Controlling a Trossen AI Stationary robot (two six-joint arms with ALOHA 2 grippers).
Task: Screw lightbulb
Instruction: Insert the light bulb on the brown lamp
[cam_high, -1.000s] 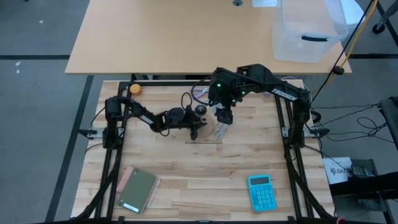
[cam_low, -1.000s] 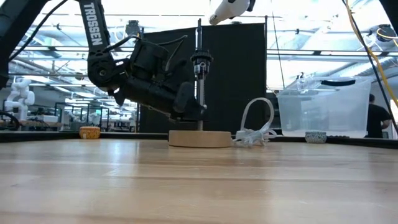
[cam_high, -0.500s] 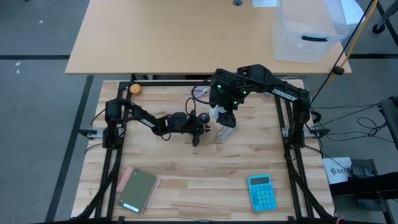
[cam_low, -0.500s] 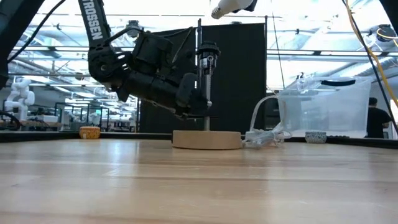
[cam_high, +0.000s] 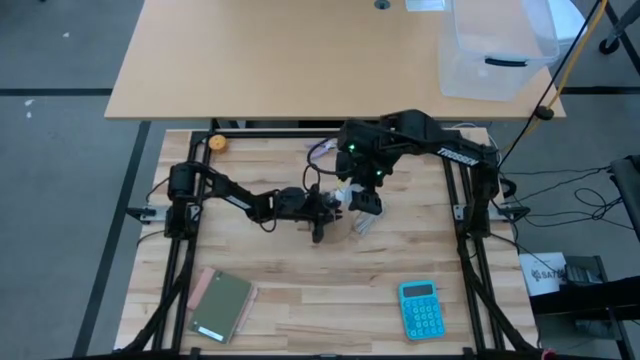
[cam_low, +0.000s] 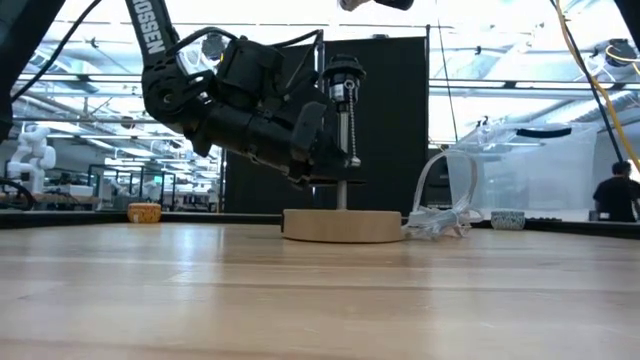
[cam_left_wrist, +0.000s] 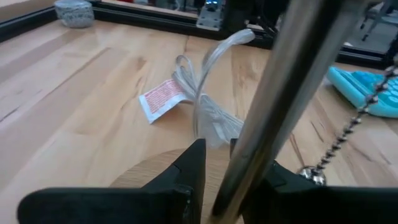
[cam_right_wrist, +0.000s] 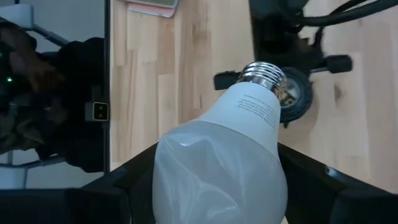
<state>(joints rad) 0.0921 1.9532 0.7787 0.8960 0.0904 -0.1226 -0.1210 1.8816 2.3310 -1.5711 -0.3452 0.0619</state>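
A top-down view showed a wooden desk (cam_high: 300, 290) with 2 dark robot arms. At the near left corner lay a green notebook (cam_high: 222, 305), and a small orange object (cam_high: 216, 143) sat at the far left edge. The left gripper (cam_left_wrist: 214, 171) reached in low toward the middle, its fingers (cam_left_wrist: 189, 165) clenched around the thin metal stem (cam_low: 342, 150) of a lamp stand. That stem rose from a round wooden base (cam_low: 343, 225) and carried a black socket (cam_low: 346, 71) at its top. Just right of it, the right gripper (cam_high: 366, 197) hung above the socket, its fingers grasping the lightbulb (cam_right_wrist: 230, 155), whose silvery screw end pointed down at the socket, close above it but not yet in. A coiled clear cord lay beside the base. A blue calculator (cam_high: 420, 309) lay near the right corner.
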